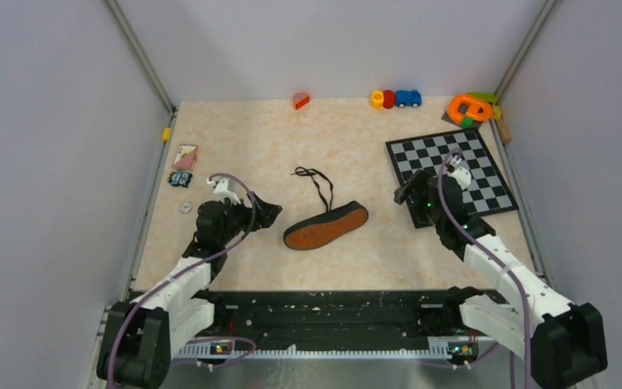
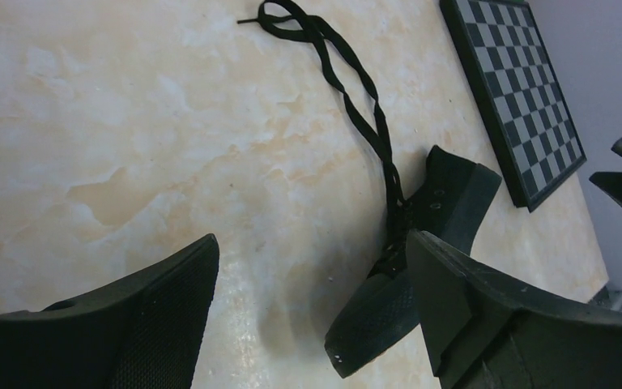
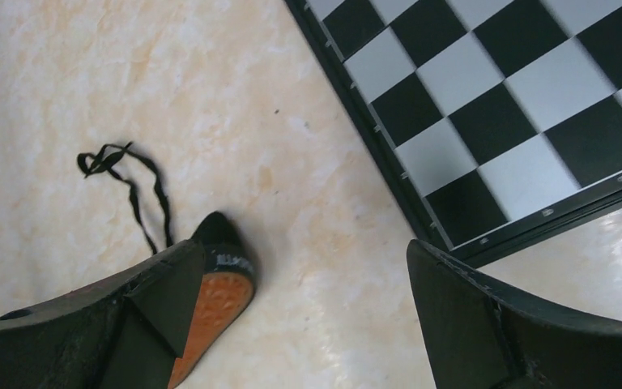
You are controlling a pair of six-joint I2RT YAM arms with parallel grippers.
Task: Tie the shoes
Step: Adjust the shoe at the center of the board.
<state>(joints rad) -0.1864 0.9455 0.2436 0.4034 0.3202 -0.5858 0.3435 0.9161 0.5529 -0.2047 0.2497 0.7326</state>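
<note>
The black sneaker [image 1: 326,226] lies on its side in the middle of the table, its orange-red sole facing the arms. Its thin black laces [image 1: 317,185] trail loose toward the back. My left gripper [image 1: 271,212] is open and empty just left of the toe. In the left wrist view the shoe [image 2: 421,251] lies between and beyond the jaws, with the laces [image 2: 348,97] running away. My right gripper [image 1: 401,194] is open and empty right of the heel, at the chessboard's corner. The right wrist view shows the sole [image 3: 215,312] by the left finger.
A chessboard [image 1: 451,176] lies at the right, under the right arm. Toys stand along the back edge: an orange brick [image 1: 301,100], a row of small toy vehicles [image 1: 395,99], an orange ring toy [image 1: 471,108]. Small cards and a washer [image 1: 185,207] lie at the left.
</note>
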